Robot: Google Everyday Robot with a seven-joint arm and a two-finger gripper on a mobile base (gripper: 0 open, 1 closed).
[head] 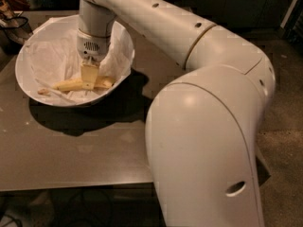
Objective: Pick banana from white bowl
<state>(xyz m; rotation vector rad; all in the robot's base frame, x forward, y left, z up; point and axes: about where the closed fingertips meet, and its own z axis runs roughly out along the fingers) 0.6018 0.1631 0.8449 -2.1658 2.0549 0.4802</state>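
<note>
Looking at a white bowl (22, 79) on the far left of the tabletop (71, 155), lined with crumpled paper (52, 60). Got the banana (71, 85) lying left to right along the bottom. Seeing the claw (88, 79) lowered straight into the bowl, right at the banana's right half. It's partly open and closing; can't tell whether gripping anything.

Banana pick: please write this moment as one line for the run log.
gripper: down inside white bowl, at banana | banana: lying in bowl | lift: not yet
</note>
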